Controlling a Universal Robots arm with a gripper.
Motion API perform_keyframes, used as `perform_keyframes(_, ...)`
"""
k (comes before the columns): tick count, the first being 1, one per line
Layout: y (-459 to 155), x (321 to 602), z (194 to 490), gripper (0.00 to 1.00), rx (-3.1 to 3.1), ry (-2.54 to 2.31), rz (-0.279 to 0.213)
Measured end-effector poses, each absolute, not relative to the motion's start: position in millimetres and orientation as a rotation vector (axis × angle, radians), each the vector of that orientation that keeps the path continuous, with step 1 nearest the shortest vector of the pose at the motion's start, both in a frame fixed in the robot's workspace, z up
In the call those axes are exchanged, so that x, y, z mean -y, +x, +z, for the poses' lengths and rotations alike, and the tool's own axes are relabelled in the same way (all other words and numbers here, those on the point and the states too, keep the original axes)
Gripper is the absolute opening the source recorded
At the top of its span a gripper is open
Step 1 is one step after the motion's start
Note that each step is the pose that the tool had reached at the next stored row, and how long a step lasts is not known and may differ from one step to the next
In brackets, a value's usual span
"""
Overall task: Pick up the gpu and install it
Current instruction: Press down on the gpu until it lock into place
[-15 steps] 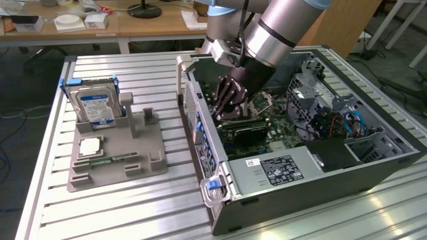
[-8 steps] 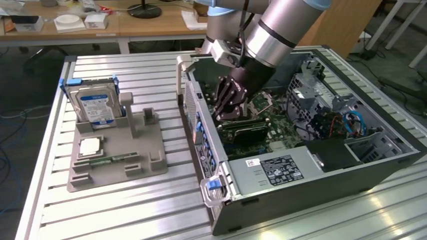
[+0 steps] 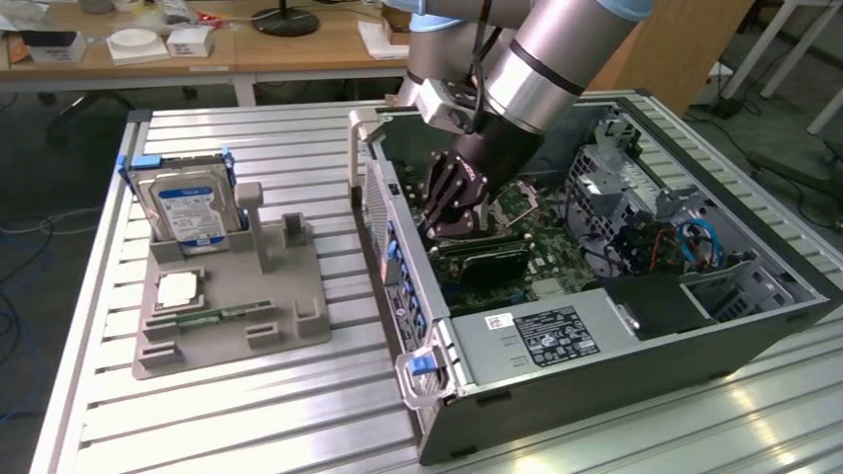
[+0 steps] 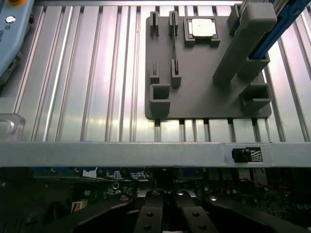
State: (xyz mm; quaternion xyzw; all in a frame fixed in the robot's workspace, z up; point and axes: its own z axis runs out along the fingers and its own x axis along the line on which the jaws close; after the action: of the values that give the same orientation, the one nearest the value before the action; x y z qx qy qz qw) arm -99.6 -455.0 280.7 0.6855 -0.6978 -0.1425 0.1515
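The gripper (image 3: 455, 212) is lowered inside the open computer case (image 3: 527, 395), fingers (image 4: 167, 213) clenched together. The gpu (image 3: 491, 253) is seen just below the fingertips, lying over the motherboard (image 3: 560, 252), apparently so that it can be seated.

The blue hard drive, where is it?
The hard drive stands upright at the back of the grey holder tray, on the exterior view's left, outside the open computer case.

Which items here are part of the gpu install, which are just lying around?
In the job:
- hand, shut, down inside the PC case
- gpu, dark card on the motherboard under the hand

Lying about:
- hard drive upright in the grey holder tray
- CPU chip on that tray
- memory stick on that tray
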Motion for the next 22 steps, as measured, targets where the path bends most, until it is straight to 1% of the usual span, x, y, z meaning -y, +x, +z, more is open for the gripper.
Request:
perform_keyframes(13,-96.5,454.1,285.9,0.1,2.003,1.968,-0.409)
perform_keyframes(22,-92.4,445.8,282.3,0.1,2.003,1.968,-0.41)
